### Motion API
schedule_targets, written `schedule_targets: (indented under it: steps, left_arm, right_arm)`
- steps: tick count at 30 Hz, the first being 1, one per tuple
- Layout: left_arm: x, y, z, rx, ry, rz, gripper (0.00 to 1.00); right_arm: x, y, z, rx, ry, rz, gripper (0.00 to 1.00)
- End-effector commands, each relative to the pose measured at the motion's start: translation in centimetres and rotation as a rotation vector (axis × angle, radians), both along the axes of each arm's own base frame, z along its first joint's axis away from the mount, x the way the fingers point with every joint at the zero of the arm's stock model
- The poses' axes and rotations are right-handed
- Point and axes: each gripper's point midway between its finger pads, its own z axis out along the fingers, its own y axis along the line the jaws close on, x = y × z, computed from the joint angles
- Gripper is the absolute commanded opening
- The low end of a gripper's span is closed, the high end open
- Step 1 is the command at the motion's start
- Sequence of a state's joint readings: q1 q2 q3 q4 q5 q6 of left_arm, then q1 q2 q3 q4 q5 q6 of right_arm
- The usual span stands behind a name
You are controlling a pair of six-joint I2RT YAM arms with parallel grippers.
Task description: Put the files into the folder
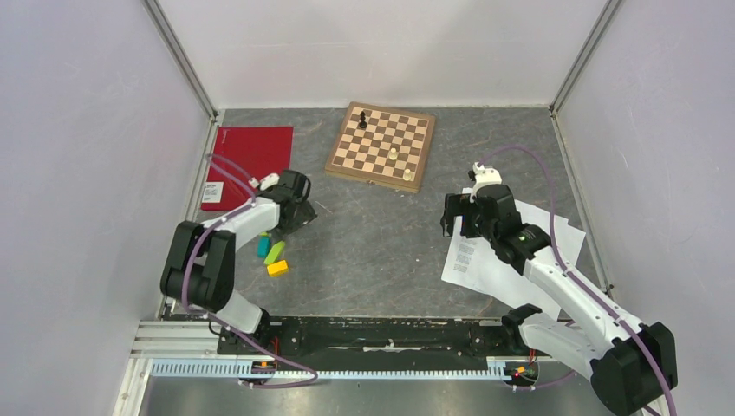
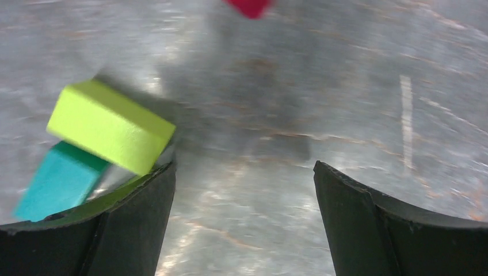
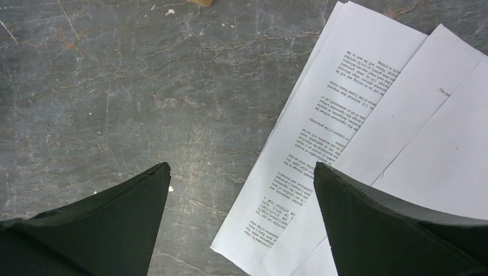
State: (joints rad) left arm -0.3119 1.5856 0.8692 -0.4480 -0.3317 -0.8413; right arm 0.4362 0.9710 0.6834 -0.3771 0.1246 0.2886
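Observation:
The red folder [image 1: 251, 156] lies shut and flat at the back left, a white label on its near corner. The files [image 1: 494, 269] are loose white sheets fanned out at the right, partly under the right arm. In the right wrist view the files [image 3: 351, 109] show printed text. My right gripper [image 1: 454, 222] [image 3: 241, 168] hangs open over the sheets' left edge, with one sheet's corner and bare table between its jaws. My left gripper [image 1: 299, 215] [image 2: 243, 168] stands open just near of the folder, with only bare table between its fingers.
A wooden chessboard [image 1: 381, 146] with a few pieces sits at the back centre. Teal [image 1: 263, 246], green [image 1: 275, 252] and yellow [image 1: 277, 268] blocks lie by the left arm. In the left wrist view the green block [image 2: 109, 123] and teal block [image 2: 57, 178] are beside the left finger.

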Motion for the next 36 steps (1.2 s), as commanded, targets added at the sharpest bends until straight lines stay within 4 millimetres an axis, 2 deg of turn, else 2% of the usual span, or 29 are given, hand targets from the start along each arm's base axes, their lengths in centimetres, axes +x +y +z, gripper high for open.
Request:
schedule_targets:
  steps: [1,4,6,8,11,14,16,19,20,24,25,26,30,31,34,36]
  left_arm:
    - [-2.3,4.8,0.9,0.059,-0.001,0.171,0.96]
    - [-2.6,6.0,1.4,0.043,-0.024,0.201,0.96]
    - [-1.9,5.6,2.4,0.028,-0.044,0.160,0.96]
    - [-0.7,4.8,4.0,0.000,-0.076,0.119,0.96]
    - [1.2,4.2,7.5,-0.025,-0.166,0.093,0.96]
    - [3.4,5.8,11.0,0.046,-0.222,0.115,0.96]
    - [4.9,7.9,12.0,0.060,-0.225,0.155,0.96]
    - [7.2,11.3,12.9,0.077,-0.257,0.229,0.96]
    - [7.7,13.3,12.9,0.085,-0.256,0.275,0.96]
    - [9.2,18.1,13.1,0.098,-0.284,0.370,0.96]
    - [9.5,19.4,13.2,0.100,-0.301,0.393,0.96]
    - [9.7,20.4,13.0,0.095,-0.311,0.411,0.96]
    - [9.8,24.3,12.2,0.085,-0.327,0.460,0.96]
    - [9.8,25.1,12.0,0.088,-0.334,0.464,0.96]
    - [9.5,27.0,10.7,0.076,-0.330,0.498,0.96]
    - [9.7,27.7,9.7,0.059,-0.334,0.505,0.96]
  right_arm:
    - [0.0,0.6,-0.4,0.027,0.000,0.017,0.98]
    - [0.0,0.7,-0.7,0.029,0.006,0.024,0.98]
    - [0.0,0.7,-0.7,0.028,0.005,0.023,0.98]
    - [0.2,0.8,-0.5,0.031,-0.001,0.022,0.98]
    - [0.8,1.7,0.2,0.066,-0.015,0.034,0.98]
    - [1.9,3.4,1.3,0.137,-0.030,0.063,0.98]
    - [2.7,4.9,2.0,0.180,-0.042,0.082,0.98]
    - [4.2,8.0,3.1,0.219,-0.062,0.129,0.98]
    - [4.6,9.2,3.4,0.224,-0.068,0.146,0.98]
    - [6.5,15.2,4.4,0.228,-0.103,0.233,0.98]
    - [7.0,16.6,3.7,0.223,-0.087,0.251,0.98]
    - [7.5,18.1,4.0,0.237,-0.091,0.277,0.98]
    - [9.5,24.6,2.6,0.278,-0.070,0.380,0.98]
    - [10.0,26.1,2.8,0.290,-0.076,0.402,0.98]
    - [11.4,30.1,1.6,0.321,-0.059,0.454,0.98]
    - [12.3,32.8,1.3,0.365,-0.059,0.486,0.98]
